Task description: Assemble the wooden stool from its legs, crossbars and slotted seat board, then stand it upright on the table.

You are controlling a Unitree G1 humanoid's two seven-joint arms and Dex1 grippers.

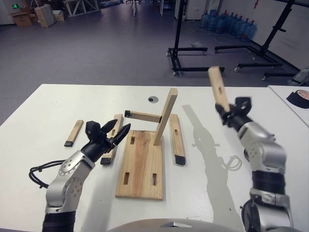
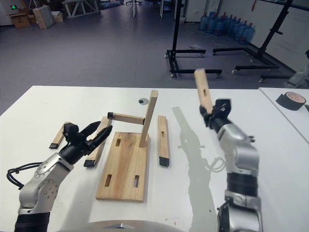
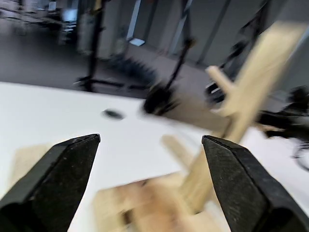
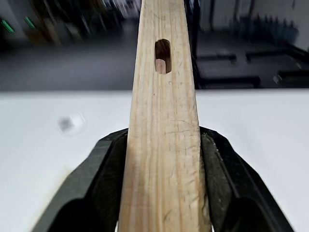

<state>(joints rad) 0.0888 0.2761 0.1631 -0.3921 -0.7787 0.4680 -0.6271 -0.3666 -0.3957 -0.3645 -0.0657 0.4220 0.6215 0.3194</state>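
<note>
Seat board (image 1: 142, 166): lay flat on the white table (image 1: 58, 106), long axis toward 12 o'clock, with rectangular slots cut through it.
Standing leg (image 1: 165, 116): foot in the board's 1 o'clock slot, leaning slightly toward 1 o'clock.
Crossbar (image 1: 143, 116): jutted from the standing leg toward 9 o'clock, black-tipped, clear of the table.
Left gripper (image 1: 123, 123): fingers spread wide, nothing between them. It was poised at the board's 9 o'clock edge over a lying leg (image 1: 112, 140); it was not touching the leg.
Right gripper (image 1: 226, 112): clamped on a held leg (image 1: 218, 89), raised off the table at the board's 2 o'clock, well apart. The wood rose toward 11 o'clock, with an oval mortise above the grip.
Loose leg (image 1: 177, 139): lay flat just beside the board's 3 o'clock edge.
Short crossbar (image 1: 74, 133): lay flat at 9 o'clock, beyond the left gripper.
</note>
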